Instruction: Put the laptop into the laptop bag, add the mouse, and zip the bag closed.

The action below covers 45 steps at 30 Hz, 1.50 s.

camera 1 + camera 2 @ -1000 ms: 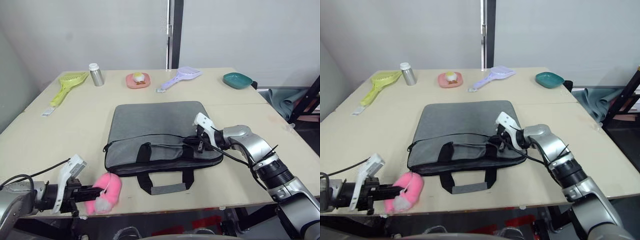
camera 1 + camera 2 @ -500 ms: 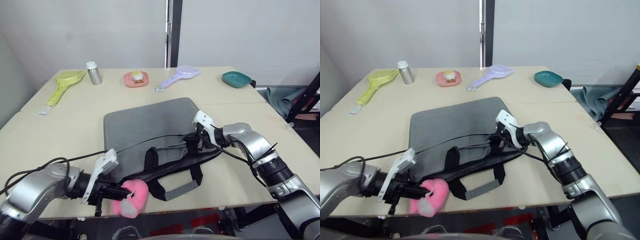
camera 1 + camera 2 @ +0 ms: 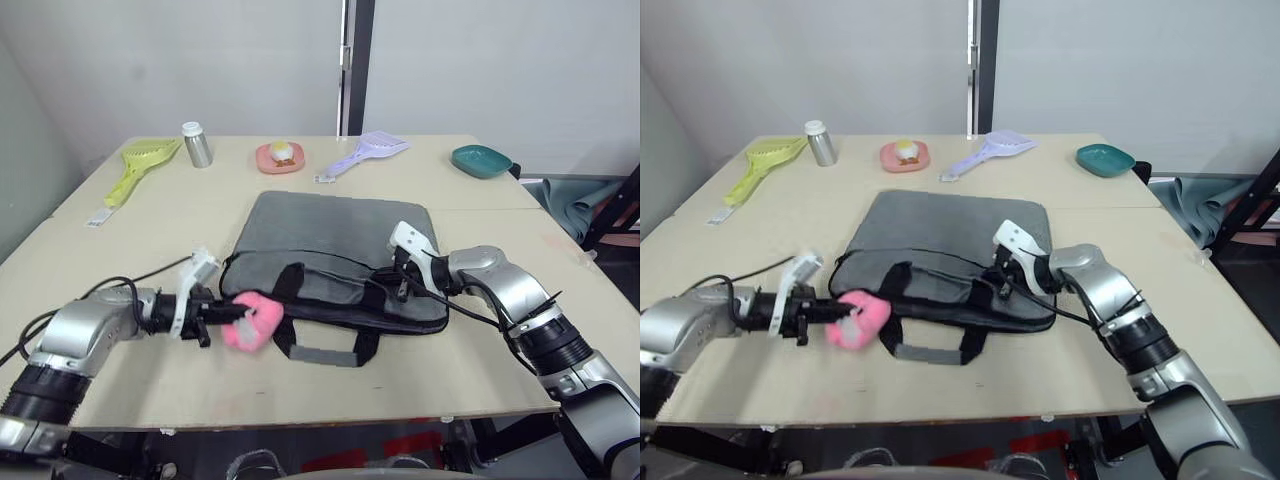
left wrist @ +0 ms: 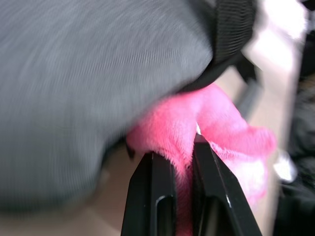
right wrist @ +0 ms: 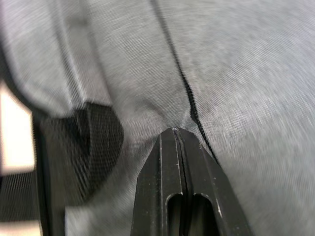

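The bag [image 3: 335,258] lies flat at the centre of the counter [image 3: 480,215], zipper edge and handles toward the robot. The left pincer [image 3: 222,315] is clenched on the pink toy [image 3: 252,318], which sits at the bag's near-left corner, touching the black handle [image 3: 318,340]. The right pincer [image 3: 399,289] rests on the bag's near-right part, beside the zipper line.

The left wrist view shows what the head views do not: two black fingers [image 4: 158,196] pinch the toy's fluff between them, and the toy presses against the grey fabric under a strap. The right wrist view shows the right fingers [image 5: 170,182] pressed together with no gap, tips nipping a fold of grey fabric beside the zipper; whether they hold the slider cannot be told.

Beyond the bag, along the far edge of the beige counter, stand a yellow scoop [image 3: 135,170], a silver bottle [image 3: 196,145], a pink dish [image 3: 279,157], a lilac scoop [image 3: 365,153] and a teal bowl [image 3: 480,160]. Grey walls stand behind.

Half a second ago the bag lay skewed and the toy hung at the counter's near edge; the bag is now straighter and the toy is up at the bag.
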Tool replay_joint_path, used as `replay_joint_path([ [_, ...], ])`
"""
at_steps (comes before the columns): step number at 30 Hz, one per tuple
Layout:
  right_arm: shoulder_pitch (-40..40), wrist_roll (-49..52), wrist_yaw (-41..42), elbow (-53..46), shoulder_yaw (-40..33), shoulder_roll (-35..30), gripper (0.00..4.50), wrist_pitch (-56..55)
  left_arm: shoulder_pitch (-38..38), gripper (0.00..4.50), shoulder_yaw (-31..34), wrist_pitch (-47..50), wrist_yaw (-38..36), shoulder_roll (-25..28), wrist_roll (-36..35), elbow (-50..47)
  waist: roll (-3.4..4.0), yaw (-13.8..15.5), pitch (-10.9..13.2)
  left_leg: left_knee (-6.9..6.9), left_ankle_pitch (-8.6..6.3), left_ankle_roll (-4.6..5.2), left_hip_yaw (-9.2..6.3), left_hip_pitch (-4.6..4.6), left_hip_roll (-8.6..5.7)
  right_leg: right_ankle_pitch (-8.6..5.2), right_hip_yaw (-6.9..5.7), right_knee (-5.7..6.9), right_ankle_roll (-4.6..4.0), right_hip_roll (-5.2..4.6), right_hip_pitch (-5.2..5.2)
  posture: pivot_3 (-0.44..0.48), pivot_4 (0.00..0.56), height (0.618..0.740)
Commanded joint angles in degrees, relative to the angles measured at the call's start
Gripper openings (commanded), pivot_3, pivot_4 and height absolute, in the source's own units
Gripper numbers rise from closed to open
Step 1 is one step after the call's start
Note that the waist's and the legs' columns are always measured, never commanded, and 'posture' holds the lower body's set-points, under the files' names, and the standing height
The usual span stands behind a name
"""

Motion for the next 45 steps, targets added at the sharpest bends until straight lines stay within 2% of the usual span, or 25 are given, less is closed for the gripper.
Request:
replay_joint_path([
  [1,3.3,-2.6,0.4,5.1,5.2,-0.3,0.0,4.6,-3.5,0.01,2.2,-2.0,0.0,1.0,1.5,3.8,-0.06,-0.1,0.0,0.0,0.0,0.0,0.0,0.0,0.0,0.0,-0.01,0.0,0.0,0.0,0.0,0.0,0.15,0.74],
  [2,3.3,-2.7,0.4,5.1,5.2,-0.3,0.0,4.5,-3.4,0.01,2.0,-1.4,-1.2,1.3,0.9,2.8,-0.09,-0.1,0.1,0.0,0.0,-0.01,0.0,-0.01,0.0,0.0,-0.01,0.0,-0.01,0.01,0.0,0.0,0.15,0.74],
  [5,3.5,-2.6,0.4,4.9,4.9,-0.5,0.0,4.7,2.0,0.01,-2.1,-0.8,-6.9,3.7,-0.8,-8.1,-0.16,-0.2,0.1,-0.02,-0.06,-0.07,0.01,-0.04,0.03,-0.03,-0.03,-0.04,-0.05,0.01,-0.03,0.0,0.15,0.74],
  [10,4.0,-2.5,0.4,4.3,4.8,-0.6,0.0,5.1,6.1,0.01,-8.5,-5.8,-11.0,7.0,4.4,-13.2,-0.08,-0.3,0.1,-0.06,-0.14,-0.14,0.0,-0.02,0.08,-0.12,-0.07,-0.04,-0.14,0.05,-0.02,0.0,0.15,0.74],
  [13,4.3,-2.4,0.3,3.8,4.7,-0.6,0.0,5.5,3.9,0.01,-11.1,-6.4,-10.1,5.0,6.1,-12.7,-0.02,-0.3,0.1,-0.06,-0.15,-0.13,0.02,0.04,0.08,-0.12,-0.03,-0.03,-0.13,0.04,0.07,0.0,0.15,0.74],
  [19,5.2,-1.9,-0.1,2.3,4.8,-0.9,0.0,6.3,-2.4,0.01,-11.3,-2.8,-5.1,-2.2,6.3,-11.5,0.03,0.1,0.0,0.03,-0.14,-0.14,0.0,0.12,0.04,-0.11,-0.03,0.06,-0.13,-0.01,0.23,0.0,0.15,0.74],
  [26,5.1,-1.7,0.0,1.7,5.2,-1.0,0.0,6.8,-0.2,0.01,-14.9,-4.1,-10.8,0.5,6.1,-17.6,-0.01,0.3,0.0,0.03,-0.14,-0.13,0.0,0.08,0.04,-0.11,-0.03,0.0,-0.12,0.0,0.21,0.0,0.15,0.74],
  [30,4.3,-2.0,0.3,2.3,5.6,-0.7,0.0,6.6,-2.3,0.01,-16.1,-3.9,-15.1,-0.2,3.0,-19.4,0.0,0.2,0.0,0.03,-0.14,-0.13,0.0,0.08,0.06,-0.11,-0.04,-0.02,-0.12,0.01,0.17,0.0,0.15,0.74],
  [35,3.8,-2.3,0.7,2.9,5.6,-0.6,0.0,6.4,-6.3,0.01,-18.9,-6.2,-18.4,-0.9,5.3,-17.7,-0.09,-0.4,0.1,0.03,-0.14,-0.14,0.01,0.07,0.07,-0.11,-0.03,0.02,-0.12,0.04,0.11,0.0,0.15,0.74],
  [40,3.0,-2.6,1.1,3.2,6.0,-0.5,0.0,6.3,-11.8,0.01,-24.4,-14.6,-20.4,-2.4,13.1,-12.5,-0.14,-0.7,0.1,0.03,-0.14,-0.14,0.02,0.05,0.07,-0.11,-0.02,0.05,-0.13,0.05,0.12,0.0,0.15,0.74],
  [42,2.8,-2.6,1.2,3.1,6.0,-0.4,0.0,6.5,-13.8,0.01,-23.9,-14.1,-18.5,-4.6,13.7,-9.5,-0.14,-0.7,0.1,0.03,-0.14,-0.14,0.02,0.05,0.07,-0.11,-0.01,0.06,-0.13,0.04,0.13,0.0,0.15,0.74],
  [45,2.8,-2.6,1.4,2.8,6.0,-0.5,0.0,6.7,-14.4,0.01,-23.2,-15.2,-18.1,-5.1,15.1,-6.5,-0.13,-0.6,0.1,0.05,-0.13,-0.14,0.03,0.06,0.07,-0.1,0.01,0.12,-0.13,0.04,0.12,0.0,0.15,0.74],
])
